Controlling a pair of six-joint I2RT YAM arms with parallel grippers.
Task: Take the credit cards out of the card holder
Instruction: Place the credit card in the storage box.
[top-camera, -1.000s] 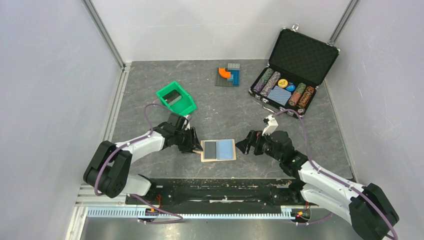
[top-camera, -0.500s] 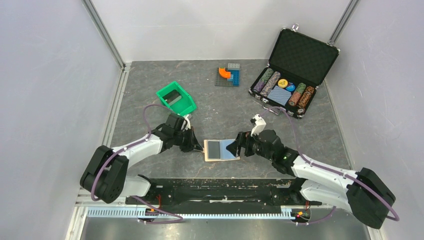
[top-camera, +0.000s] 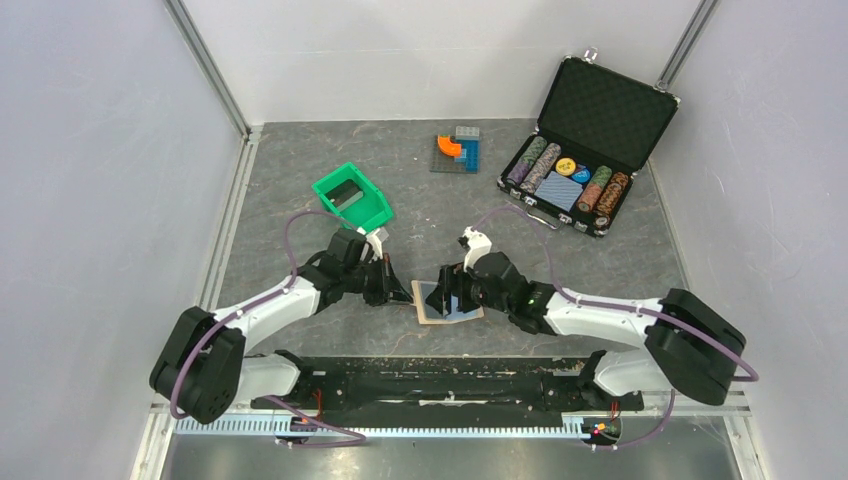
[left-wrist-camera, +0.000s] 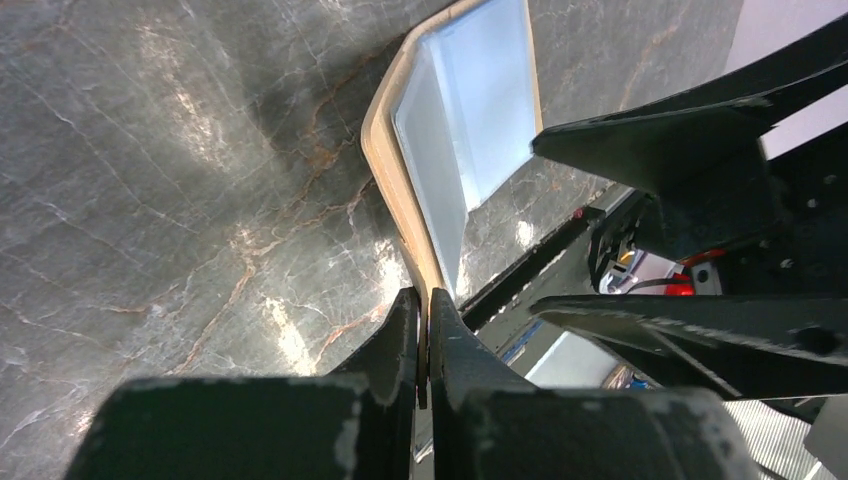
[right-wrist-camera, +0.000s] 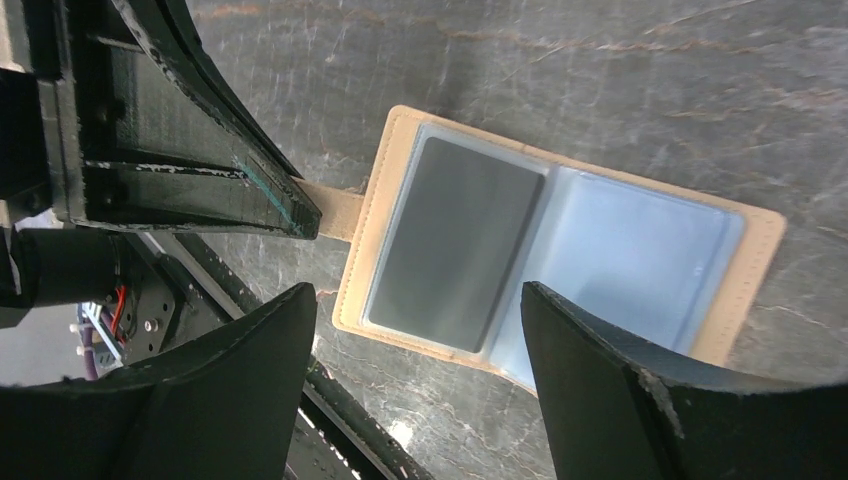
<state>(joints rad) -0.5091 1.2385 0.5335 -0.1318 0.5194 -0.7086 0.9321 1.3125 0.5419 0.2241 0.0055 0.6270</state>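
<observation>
Tan card holder (right-wrist-camera: 640, 250) lies under spread right claw (right-wrist-camera: 420, 310), left claw (left-wrist-camera: 424, 305) pinching its strap (right-wrist-camera: 335, 210).

The surface (top-camera: 440, 210) is dark grey marbled stone, veined with rust-brown and white. The card holder (right-wrist-camera: 640, 270) has a tan border and light blue pockets. The credit card (right-wrist-camera: 455, 245), in the left half of the right wrist view, is plain dark grey.

In the top view, the bin (top-camera: 374, 195) left of centre is bright green. The bricks (top-camera: 458, 150) at top centre are orange, blue and grey. At upper right, the chip case (top-camera: 605, 105) is black with a diamond-quilted lining. Its poker chips (top-camera: 533, 160) have striped edges in purple, green and brown. The deck (top-camera: 562, 190) is blue and patterned.

The left arm (top-camera: 275, 300) and right arm (top-camera: 600, 320) are white with black joints, and their cables (top-camera: 288, 240) are purple. The left gripper (left-wrist-camera: 422, 305) and right gripper (right-wrist-camera: 418, 295) are black.
</observation>
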